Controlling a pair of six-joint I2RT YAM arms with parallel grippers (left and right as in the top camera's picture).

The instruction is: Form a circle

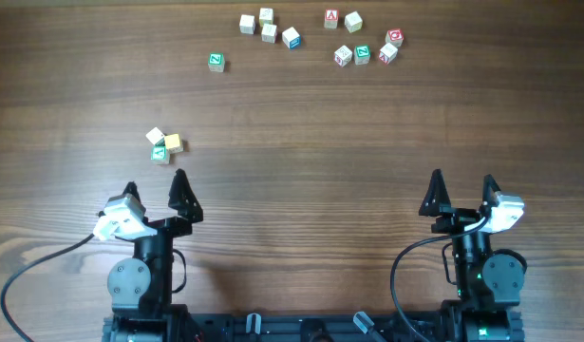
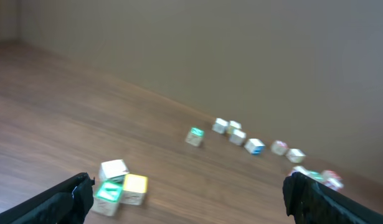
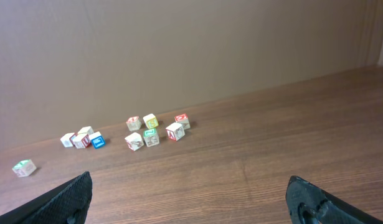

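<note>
Overhead, the circle [image 1: 164,144] is so far only a tight clump of three small wooden letter cubes on the left part of the wooden counter [image 1: 301,133]: a cream one at the far left, a yellow-faced one to its right, and a green-marked one nearest the robot, all touching or nearly so and forming no ring. Further right and toward the far edge there are eleven more cubes: a lone green-marked cube [image 1: 216,62], then a group of four cubes [image 1: 270,28] with pale faces and one blue mark, then a group of six cubes [image 1: 363,40] with red and green marks. That makes fourteen cubes and two tools. The left tool [image 1: 155,185] stands with its jaws spread wide and grips nothing; the clump lies just beyond its fingertips, near but apart, and in the left wrist view it sits close to the finger on the picture's left side. The right tool [image 1: 462,180] is likewise spread wide and empty, well apart from the clump, which lies far to its left.
</note>
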